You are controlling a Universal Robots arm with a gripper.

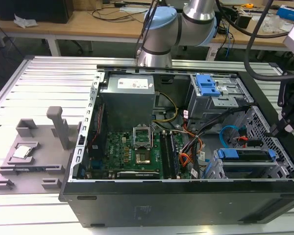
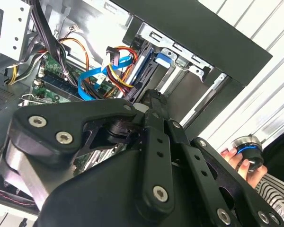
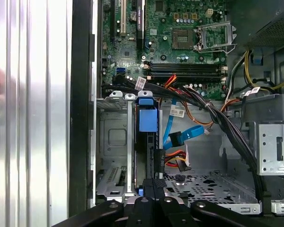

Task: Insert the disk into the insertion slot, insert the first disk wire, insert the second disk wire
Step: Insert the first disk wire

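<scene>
Wires crowd in: orange-red bundle (image 3: 174, 161) and looping second disk wire (image 3: 193, 132) lie just beside the disk (image 3: 148, 120), seated in the insertion slot (image 3: 114, 139); end effector (image 3: 154, 182), pinched narrow, hovers at its edge.

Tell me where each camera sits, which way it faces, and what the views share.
Exterior view: off the arm, above the table, looking down into the open computer case; the arm shows, and the gripper at the exterior view's right.
First wrist view: on the wrist, looking past the gripper into the case at the disk and motherboard.
Second wrist view: on the wrist, looking obliquely across the gripper; a person's hand shows.
Shared: both wrist views show the second disk wire.
</scene>
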